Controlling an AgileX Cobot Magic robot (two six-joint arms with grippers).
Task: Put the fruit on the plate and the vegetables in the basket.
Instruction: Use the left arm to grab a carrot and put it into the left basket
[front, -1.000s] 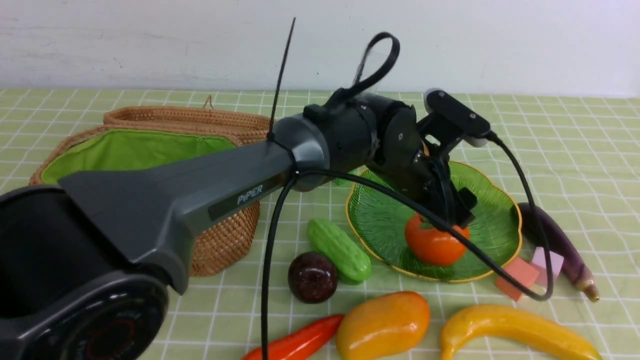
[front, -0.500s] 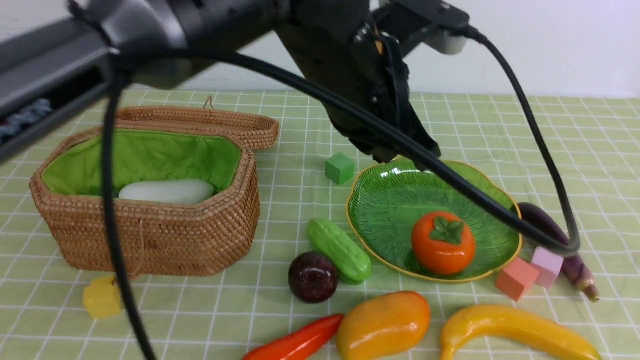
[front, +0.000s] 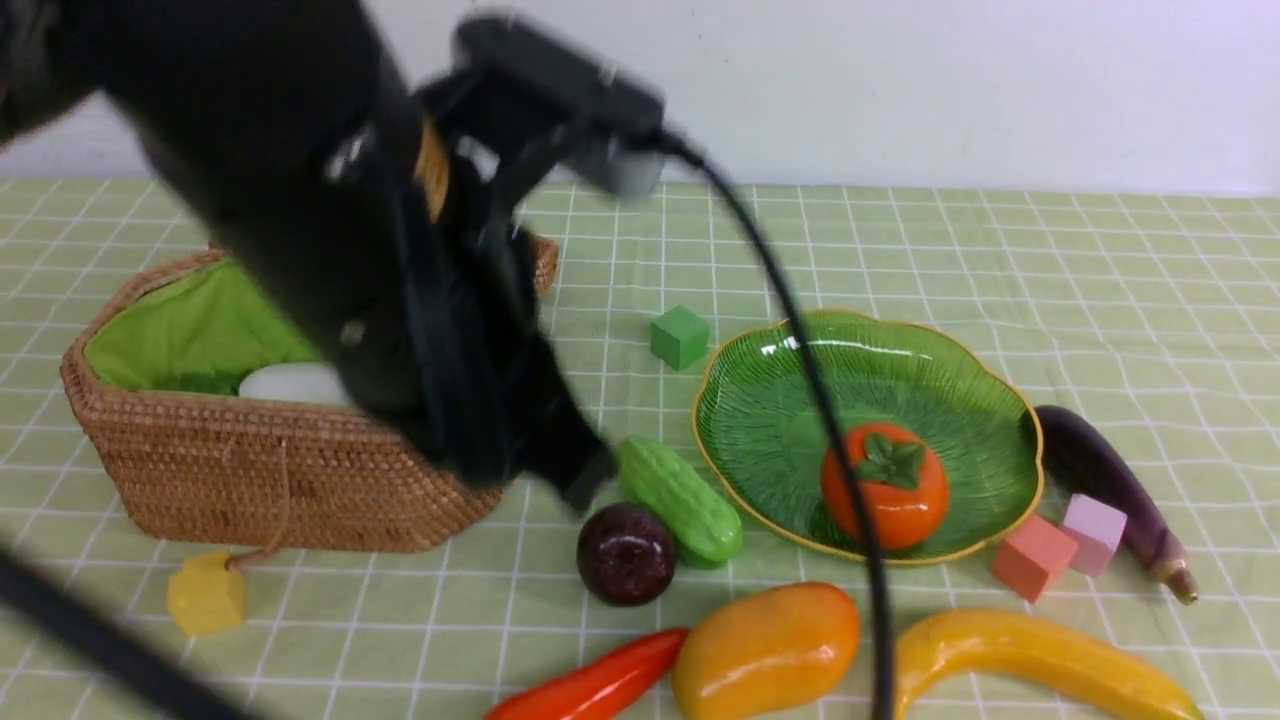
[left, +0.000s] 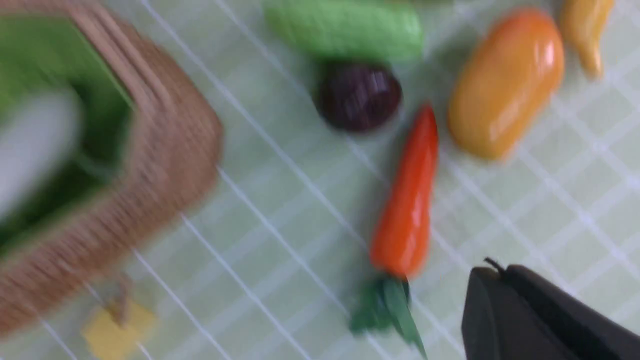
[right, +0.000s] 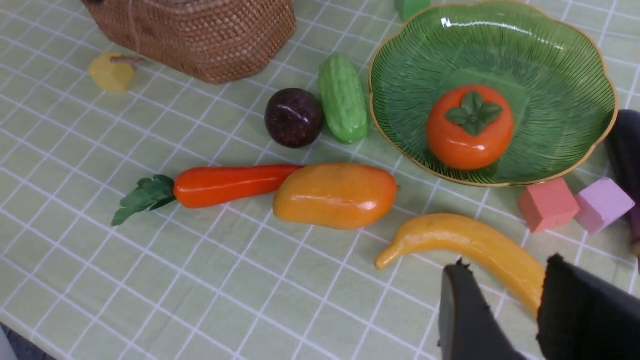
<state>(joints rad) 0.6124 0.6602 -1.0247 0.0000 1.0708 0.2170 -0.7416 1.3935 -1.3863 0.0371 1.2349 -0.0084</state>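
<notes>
The left gripper (left: 505, 270) was pinched shut, empty; the red-orange pepper (likely next) slanted from the basket's near-right corner (front: 490, 490).

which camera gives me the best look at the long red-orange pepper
The right wrist view: the pepper shows nearly whole, leaves included. The front view crops it at the bottom edge; the left wrist view shows it blurred.

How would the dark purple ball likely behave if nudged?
The purple ball would probably roll, being nearly round on an open cloth. The cucumber close beside it might stop it on that side. Its glossy skin suggests a slippery grip.
</notes>
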